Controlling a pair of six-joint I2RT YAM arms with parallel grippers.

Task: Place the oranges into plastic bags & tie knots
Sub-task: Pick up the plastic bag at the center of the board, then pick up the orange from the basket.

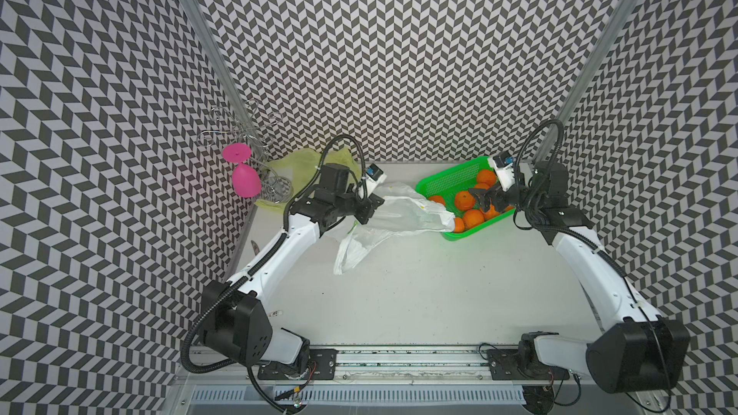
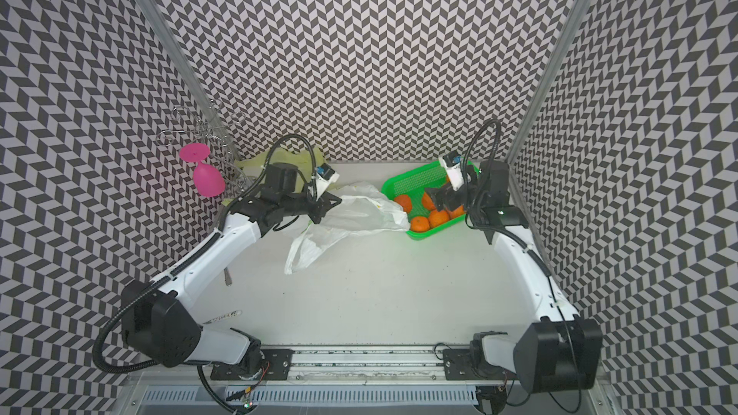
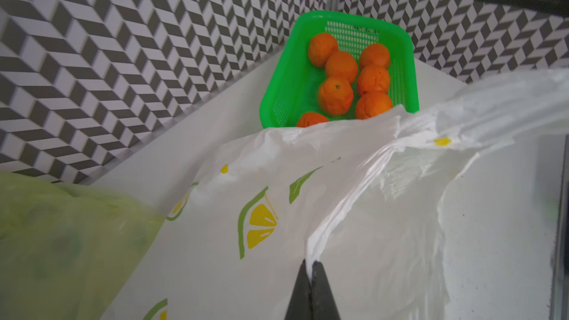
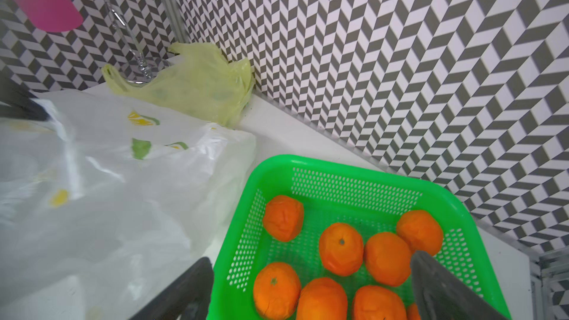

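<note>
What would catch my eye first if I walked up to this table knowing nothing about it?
Probably the bright green basket of oranges at the far right, with the right hand open above it. Next, the white lemon-print bag lying between the arms, a fold pinched in the shut left hand, and the pink glass hanging upside down on a wire rack at far left.
</note>
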